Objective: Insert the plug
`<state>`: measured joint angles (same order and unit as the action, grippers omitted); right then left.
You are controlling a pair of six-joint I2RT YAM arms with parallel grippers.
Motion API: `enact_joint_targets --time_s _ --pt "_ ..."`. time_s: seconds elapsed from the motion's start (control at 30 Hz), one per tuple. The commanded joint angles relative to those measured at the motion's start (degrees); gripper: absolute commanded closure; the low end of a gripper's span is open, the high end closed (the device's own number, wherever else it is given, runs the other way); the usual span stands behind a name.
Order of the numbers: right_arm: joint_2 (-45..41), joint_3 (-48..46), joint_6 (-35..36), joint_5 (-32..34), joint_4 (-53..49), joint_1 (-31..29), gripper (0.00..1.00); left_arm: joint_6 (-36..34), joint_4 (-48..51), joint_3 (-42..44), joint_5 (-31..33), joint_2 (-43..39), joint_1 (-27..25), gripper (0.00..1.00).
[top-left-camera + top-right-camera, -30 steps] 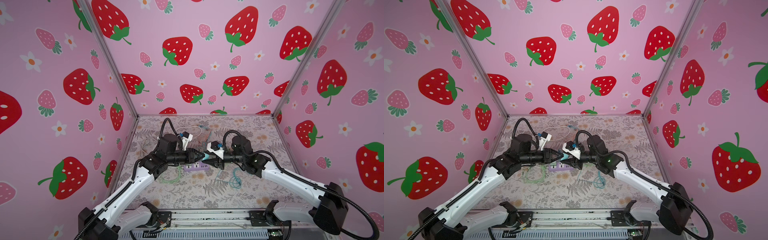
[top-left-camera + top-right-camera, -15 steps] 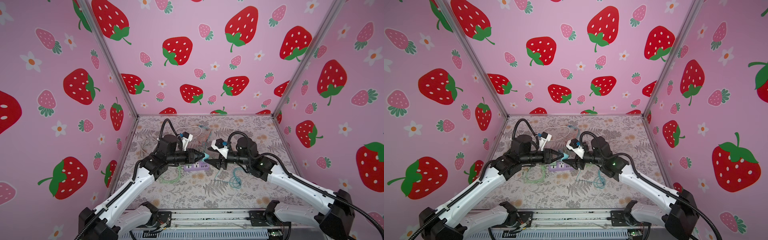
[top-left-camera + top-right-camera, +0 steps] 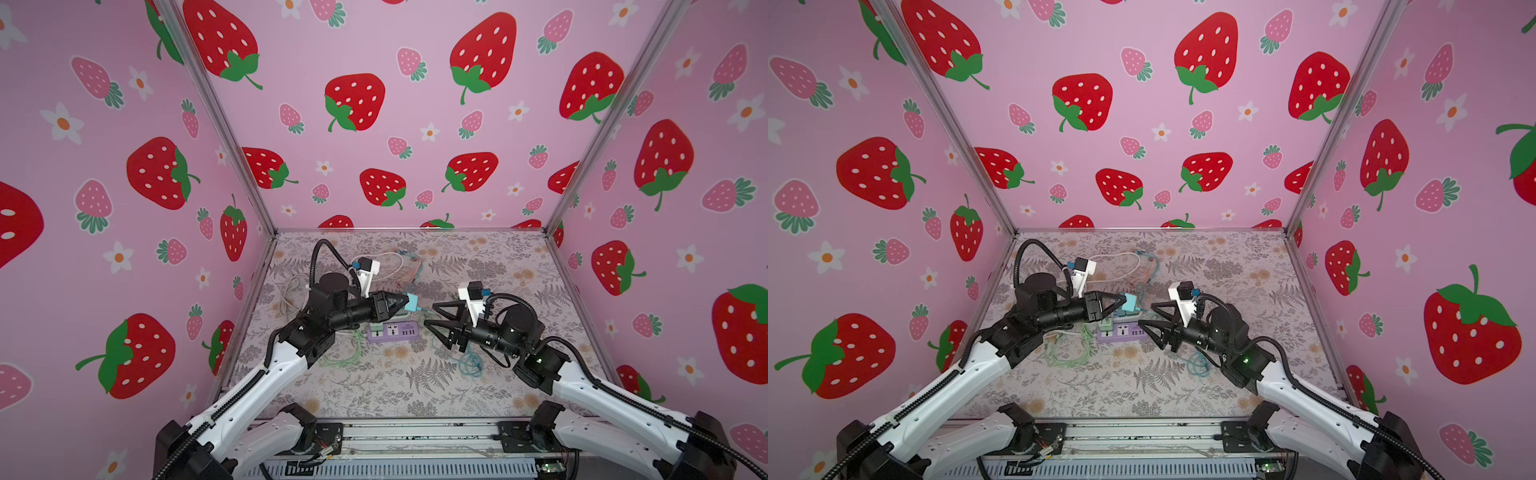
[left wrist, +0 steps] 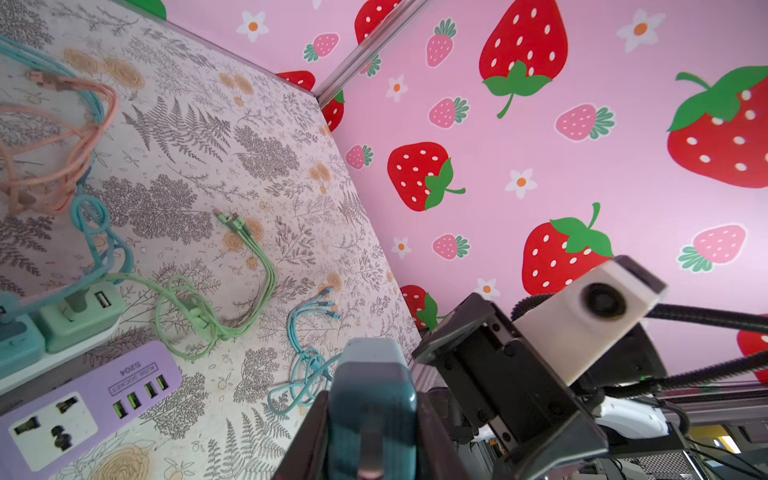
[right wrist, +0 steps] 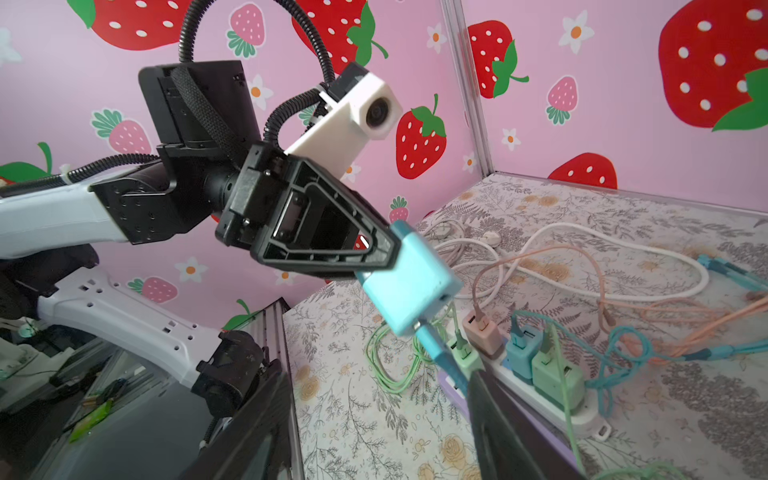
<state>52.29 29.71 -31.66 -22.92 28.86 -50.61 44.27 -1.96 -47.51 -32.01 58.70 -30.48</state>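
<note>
L gripper [image 3: 402,301] clamped on teal plug [image 3: 413,303] near purple strip [image 3: 392,331], R gripper [image 3: 428,314] jaws apart & empty beside it; risk: cable [image 5: 438,351] tug twists plug, pins miss socket [image 4: 61,434].

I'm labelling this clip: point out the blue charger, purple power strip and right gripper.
blue charger [image 5: 409,284]: right wrist view, on its broad side face.
purple power strip [image 3: 392,331]: in a top view, on its top face.
right gripper [image 3: 428,315]: in a top view, midway between fingertips.

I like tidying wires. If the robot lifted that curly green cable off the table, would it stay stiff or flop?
Probably flop: the green cable lies in loose loops. It looks thin, so likely light. Its loops might snag.
</note>
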Motion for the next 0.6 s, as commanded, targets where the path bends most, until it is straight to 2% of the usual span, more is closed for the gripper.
enact_joint_targets --time_s 0.0,0.33,0.57 --pt "-0.5 -1.8 -10.5 -0.2 14.6 -0.1 0.30 2.9 -11.7 0.9 0.4 -0.6 0.2 1.00" --pt "9.3 -2.3 -20.8 -0.9 31.2 -0.2 0.28 8.2 -27.9 4.9 -0.7 -0.1 0.2 1.00" --pt "15.0 -1.5 -25.5 0.9 41.6 -0.1 0.35 10.7 -34.5 6.8 -2.5 -0.7 0.1 1.00"
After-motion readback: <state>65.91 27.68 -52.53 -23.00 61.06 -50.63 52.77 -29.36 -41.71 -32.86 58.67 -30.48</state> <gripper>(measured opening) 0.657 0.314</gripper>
